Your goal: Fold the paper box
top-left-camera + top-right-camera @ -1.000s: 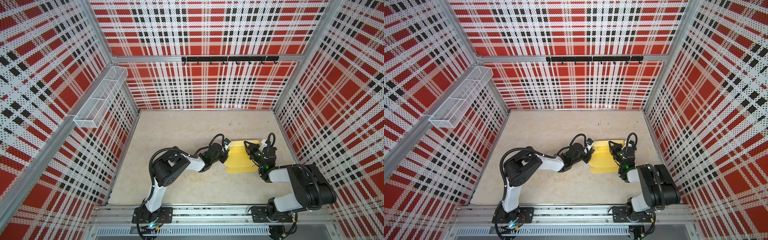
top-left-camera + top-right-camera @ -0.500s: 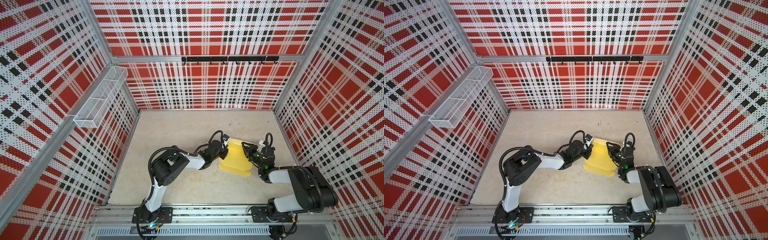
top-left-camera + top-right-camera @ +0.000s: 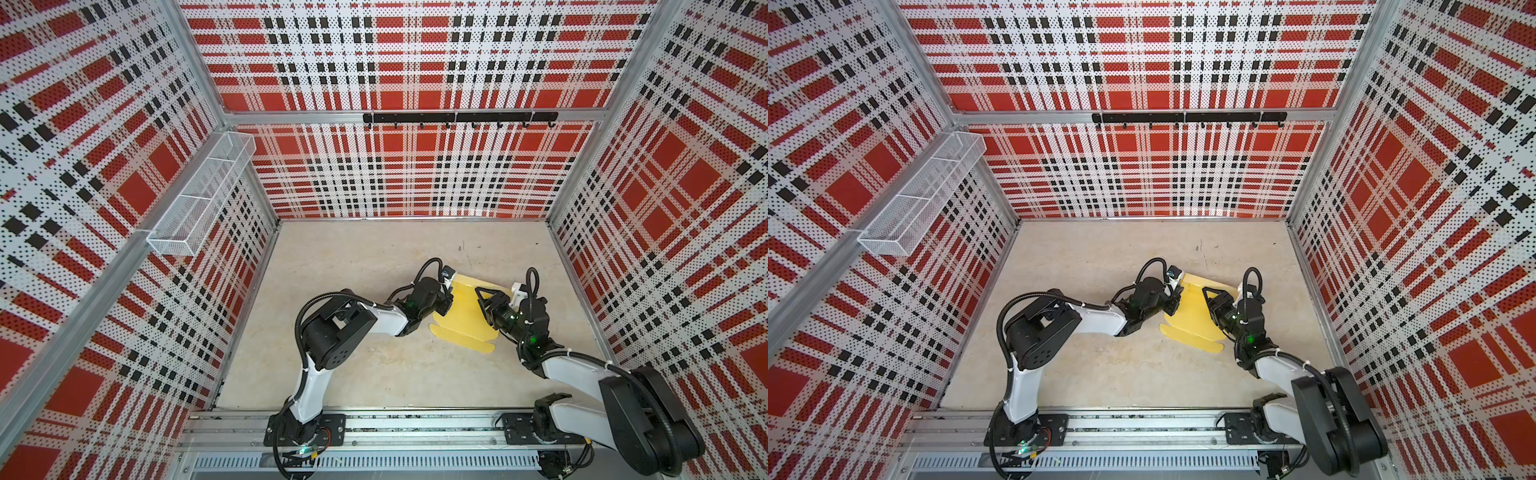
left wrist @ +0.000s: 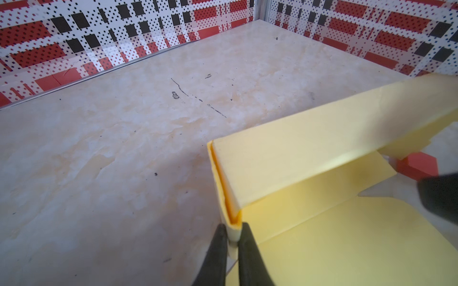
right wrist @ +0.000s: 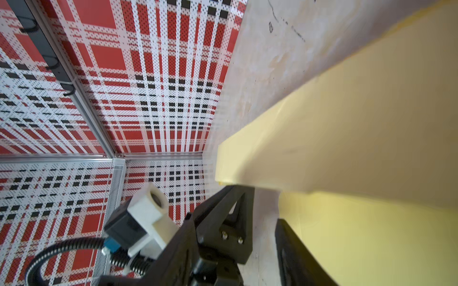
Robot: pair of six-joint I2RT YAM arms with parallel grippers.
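the pale yellow thin-card paper box (image 3: 461,321) (image 3: 1192,321) lay partly folded on the beige marbled bench (image 3: 365,374), toward 3 o'clock from the bench's middle in both top views; its rounded flaps at the 6 o'clock end lay flat on the bench, while a long wall along the 12 o'clock end stood raised.

the left hand (image 3: 448,291) (image 3: 1177,293) met the paper box at about its 10 o'clock corner; in the left wrist view the left hand (image 4: 233,234) was pinched together on a doubled-over corner of the card, its black fingers (image 4: 218,247) pressing the folded strip from both sides; the raised wall ran away from that corner, tilted over the flat base panel.

the right hand (image 3: 478,293) (image 3: 1205,292) reached over the box's 1 o'clock part; in the right wrist view the right hand (image 5: 262,210) stood apart, with bare bench showing between its fingers (image 5: 230,205); one fingertip stood clear of the raised wall and the other lay along the edge of the base panel; nothing was gripped between them.

a small red block (image 4: 418,164) sat on the bench just beside the far end of the raised wall, partly hidden by the card; whether it touched the card could not be told.

a white wire mesh basket (image 3: 199,199) hung on the wall at 9 o'clock; a black hook rail (image 3: 457,117) ran across the wall at 12 o'clock.
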